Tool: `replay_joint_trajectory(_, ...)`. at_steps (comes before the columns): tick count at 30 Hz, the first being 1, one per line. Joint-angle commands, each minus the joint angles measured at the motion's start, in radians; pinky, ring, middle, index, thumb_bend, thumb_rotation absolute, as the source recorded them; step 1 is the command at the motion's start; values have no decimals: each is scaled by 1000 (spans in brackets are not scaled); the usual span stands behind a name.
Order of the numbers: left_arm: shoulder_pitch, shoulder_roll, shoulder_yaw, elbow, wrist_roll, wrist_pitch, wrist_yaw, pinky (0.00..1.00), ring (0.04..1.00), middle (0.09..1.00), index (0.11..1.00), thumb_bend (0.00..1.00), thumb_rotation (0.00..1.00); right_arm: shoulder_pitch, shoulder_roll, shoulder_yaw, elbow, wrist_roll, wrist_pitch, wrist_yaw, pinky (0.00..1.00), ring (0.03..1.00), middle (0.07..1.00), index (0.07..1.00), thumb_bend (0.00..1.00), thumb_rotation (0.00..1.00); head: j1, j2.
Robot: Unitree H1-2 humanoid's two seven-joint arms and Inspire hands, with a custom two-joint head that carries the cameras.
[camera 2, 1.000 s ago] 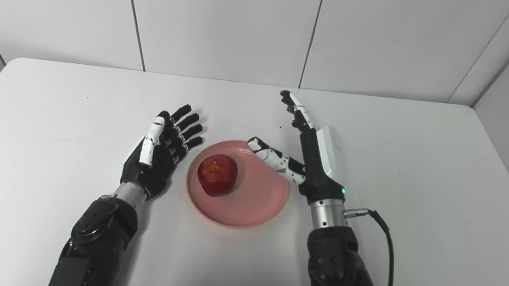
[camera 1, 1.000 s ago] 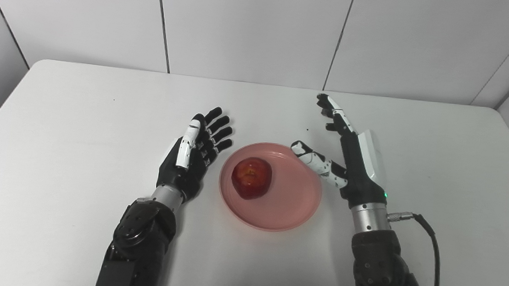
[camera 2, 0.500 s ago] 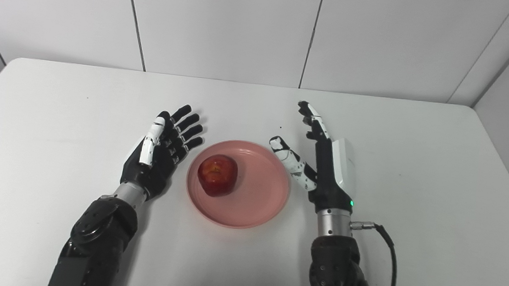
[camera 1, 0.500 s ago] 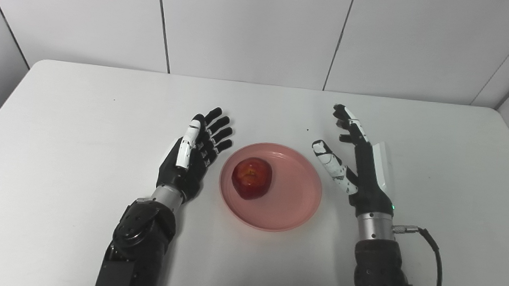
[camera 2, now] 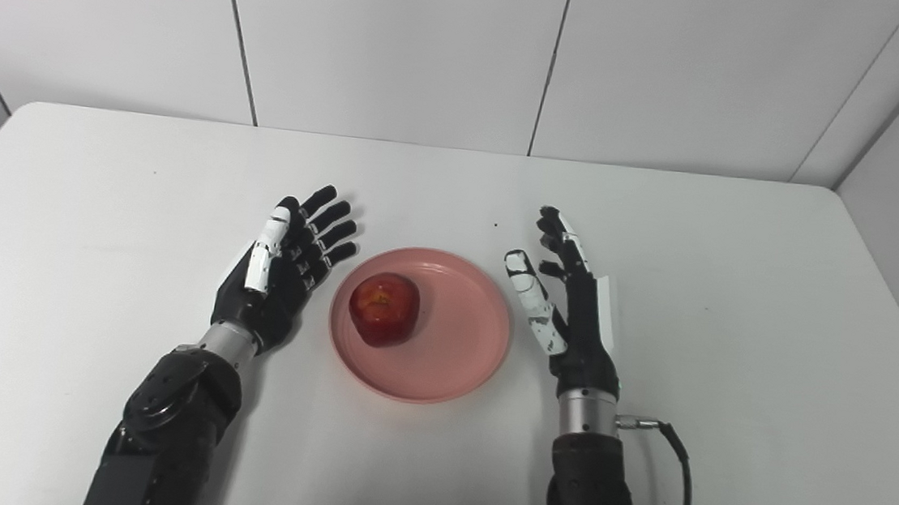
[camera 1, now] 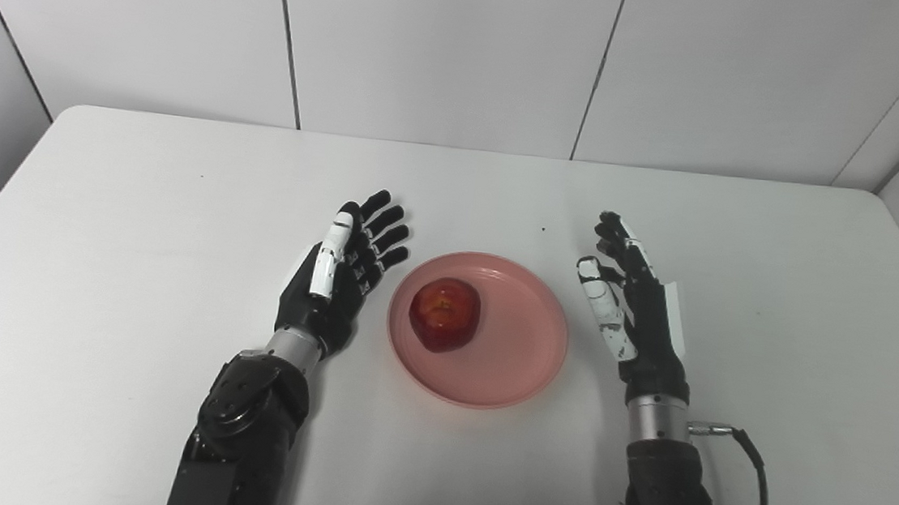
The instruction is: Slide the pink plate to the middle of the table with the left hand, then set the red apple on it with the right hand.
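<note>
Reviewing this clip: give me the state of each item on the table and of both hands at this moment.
pink plate: flat on the table, near its middle, touched by neither hand.
red apple: resting on the plate, left of its centre, not held.
left hand: open, empty, beside the plate's left edge.
right hand: open, empty, just right of the plate.
table: white, carrying the plate.

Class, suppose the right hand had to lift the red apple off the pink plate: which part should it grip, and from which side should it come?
Probably around the red apple's rounded sides, from above and from the right: the apple sits left of centre on the pink plate, leaving bare plate toward the open right hand.
</note>
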Motion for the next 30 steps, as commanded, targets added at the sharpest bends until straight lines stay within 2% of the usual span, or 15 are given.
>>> replay_joint_trajectory(1,9,3,-1,-9,4,16,5,890,898,906,886,382,1000,-15,6,-6,0,20,-39,-14,789,857,868,881,617,1000,0,1)
replay_joint_trajectory(7,13,0,-1,-10,5,13,8,894,901,907,890,376,1000,-3,29,-18,11,74,-18,-7,823,873,881,891,578,1000,5,-2)
replay_joint_trajectory(13,19,-1,-6,-19,12,14,11,900,906,913,894,372,1000,2,42,-24,21,122,-10,0,846,886,898,899,496,1000,7,-5)
replay_joint_trajectory(17,24,-4,-7,-25,15,19,14,896,904,912,894,372,1000,2,45,-27,24,135,4,4,857,888,898,899,327,1000,9,-6)
replay_joint_trajectory(20,27,-6,-10,-27,18,13,13,896,904,911,892,371,1000,-2,46,-33,33,174,6,18,878,901,912,910,274,1000,10,-5)
replay_joint_trajectory(30,40,-6,-22,-33,33,-7,11,898,906,917,897,376,1000,-9,32,-33,45,228,-8,48,939,957,965,956,226,1000,15,-2)
